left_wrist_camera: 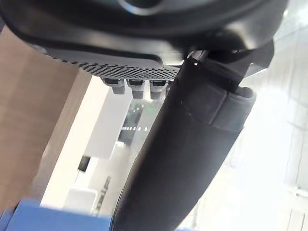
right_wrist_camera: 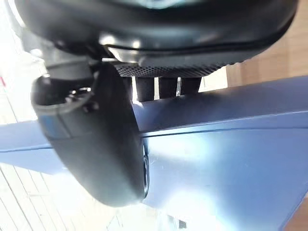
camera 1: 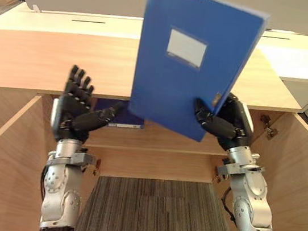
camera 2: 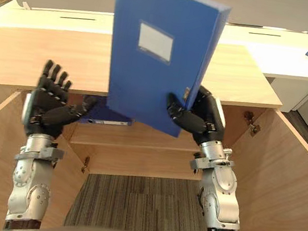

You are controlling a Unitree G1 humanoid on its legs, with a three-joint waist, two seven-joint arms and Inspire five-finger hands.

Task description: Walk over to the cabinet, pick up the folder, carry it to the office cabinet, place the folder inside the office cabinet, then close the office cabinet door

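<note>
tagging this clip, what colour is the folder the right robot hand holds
Blue folder, with a pale rectangular label; clearest in the left eye view.

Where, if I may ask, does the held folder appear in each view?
Left eye: folder upper centre.
Right eye: upper centre, slightly further left.
Left wrist: blue strip at bottom edge, possibly it.
Right wrist: across the middle, under the right hand.
Landmark: that hand gripping its lower corner.

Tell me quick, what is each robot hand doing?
Left hand: open, fingers straight, holding nothing.
Right hand: closed on the blue folder, gripping its lower corner.
</note>
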